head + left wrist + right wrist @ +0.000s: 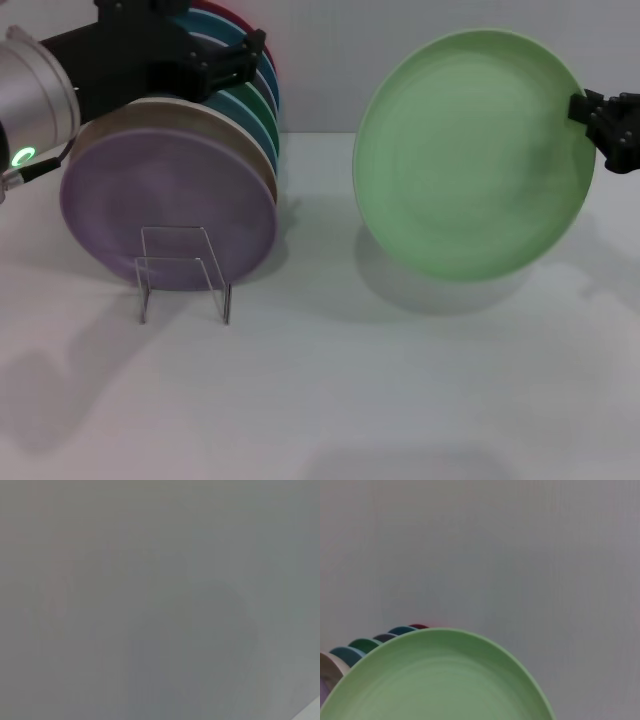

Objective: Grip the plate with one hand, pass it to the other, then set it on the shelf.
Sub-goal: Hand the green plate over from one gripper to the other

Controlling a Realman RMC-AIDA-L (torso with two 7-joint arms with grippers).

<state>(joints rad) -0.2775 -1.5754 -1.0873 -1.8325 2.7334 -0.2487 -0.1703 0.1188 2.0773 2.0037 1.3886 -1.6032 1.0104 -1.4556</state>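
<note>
The light mint-green plate [470, 155] is held upright and tilted above the table on the right of the head view. My right gripper [592, 115] is shut on its right rim. The plate's upper rim fills the lower part of the right wrist view [440, 680]. My left gripper [225, 62], black on a silver arm with a green light [22, 156], hovers at the top left, just over the stacked plates. The wire shelf [185, 270] stands at the left, with the plates leaning in it.
A lavender-purple plate [165, 200] leans at the front of the shelf, with a beige, several green and blue plates and a red one [262, 100] behind it; their rims show in the right wrist view [365, 644]. The left wrist view shows only blank grey.
</note>
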